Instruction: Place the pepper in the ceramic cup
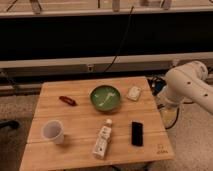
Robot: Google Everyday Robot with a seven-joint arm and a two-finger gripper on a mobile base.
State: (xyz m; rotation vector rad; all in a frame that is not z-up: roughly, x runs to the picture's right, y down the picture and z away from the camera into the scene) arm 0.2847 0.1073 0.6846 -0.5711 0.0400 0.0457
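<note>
Counter (80, 117), wooden.
Front: white bottle (102, 140) lying flat; black slab (137, 133) to its right; ceramic cup (53, 132) upright, left.
Behind: pepper (67, 100), far-left on the counter, apart from the cup; green bowl (105, 97), centre.
End effector (168, 111) at right edge; grip cannot be told.

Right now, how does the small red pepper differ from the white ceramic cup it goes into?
The small red pepper is slim and lies flat; the white ceramic cup is wider and stands upright, mouth up. The pepper sits far left, the cup near left. Both rest on the wooden table, apart. The gripper is in view at right, on the end of the white arm.
</note>
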